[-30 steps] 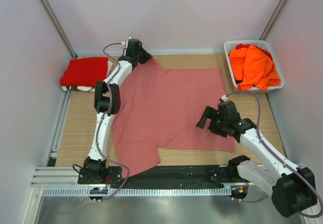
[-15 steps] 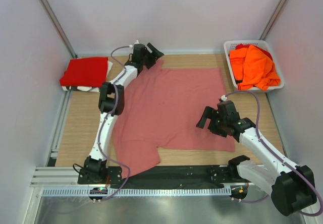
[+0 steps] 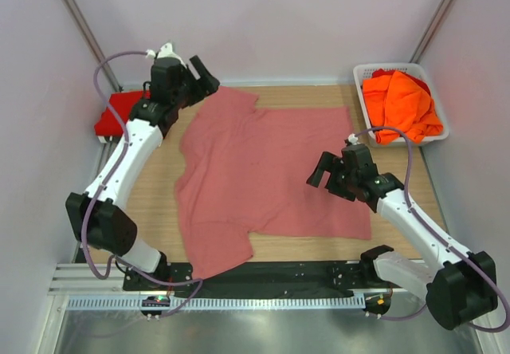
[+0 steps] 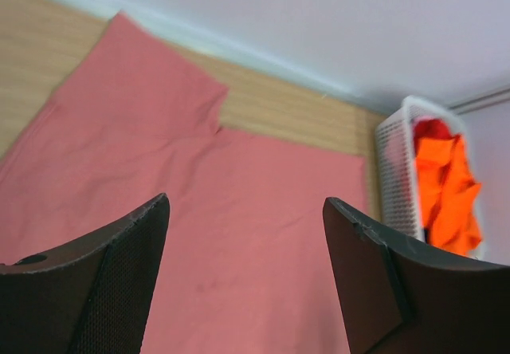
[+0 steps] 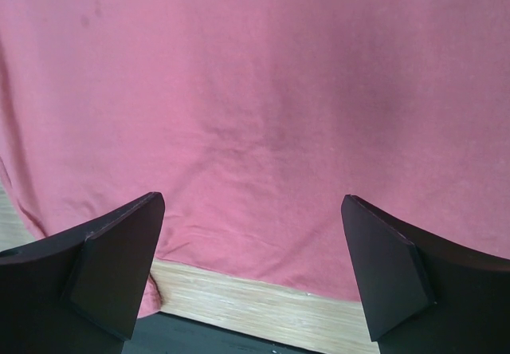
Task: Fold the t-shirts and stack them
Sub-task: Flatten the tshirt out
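Note:
A dusty pink t-shirt (image 3: 263,171) lies spread flat on the wooden table, one sleeve at the far left and one at the near left. My left gripper (image 3: 203,79) hangs open above the far sleeve, holding nothing. In the left wrist view the pink t-shirt (image 4: 239,186) shows between the open left gripper (image 4: 245,202). My right gripper (image 3: 317,172) hovers open over the shirt's right half. In the right wrist view the right gripper (image 5: 252,198) frames the pink hem (image 5: 255,91). A folded red t-shirt (image 3: 110,121) lies far left. Orange t-shirts (image 3: 402,107) fill the basket.
The white lattice basket (image 3: 362,75) stands at the far right corner, also seen in the left wrist view as the basket (image 4: 394,171). Grey walls close in three sides. A black rail (image 3: 303,273) runs along the near table edge. Bare wood (image 5: 263,310) shows below the hem.
My left gripper opened and let go of the far sleeve, then the arm lifted and swung left. The sleeve now lies flat. The right arm barely shifted.

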Available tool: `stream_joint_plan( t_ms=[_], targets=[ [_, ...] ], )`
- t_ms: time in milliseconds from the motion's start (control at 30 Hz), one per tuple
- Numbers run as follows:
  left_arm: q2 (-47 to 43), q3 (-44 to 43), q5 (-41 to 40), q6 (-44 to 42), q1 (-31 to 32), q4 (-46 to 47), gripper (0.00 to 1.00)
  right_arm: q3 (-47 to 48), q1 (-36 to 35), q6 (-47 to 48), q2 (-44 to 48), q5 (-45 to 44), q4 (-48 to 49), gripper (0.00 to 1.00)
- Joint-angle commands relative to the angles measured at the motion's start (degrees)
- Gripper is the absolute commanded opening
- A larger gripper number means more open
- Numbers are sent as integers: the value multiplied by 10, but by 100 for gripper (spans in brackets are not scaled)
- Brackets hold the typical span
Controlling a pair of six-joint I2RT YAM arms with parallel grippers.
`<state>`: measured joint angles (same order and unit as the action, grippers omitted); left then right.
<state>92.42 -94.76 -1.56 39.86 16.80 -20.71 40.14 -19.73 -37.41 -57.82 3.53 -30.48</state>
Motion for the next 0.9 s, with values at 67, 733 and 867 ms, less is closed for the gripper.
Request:
stream_joint_plan(
  t_ms=[67, 733, 867],
  targets=[
    [-30, 202, -44, -39, -4, -70, 78, 20, -15, -4, -19, -5, 20, 100],
    [157, 202, -58, -58, -65, 10, 74, -25, -34, -17, 45, -33, -30, 100],
    [201, 170, -43, -58, -78, 19, 73, -35, -34, -19, 37, -34, -25, 100]
  ],
)
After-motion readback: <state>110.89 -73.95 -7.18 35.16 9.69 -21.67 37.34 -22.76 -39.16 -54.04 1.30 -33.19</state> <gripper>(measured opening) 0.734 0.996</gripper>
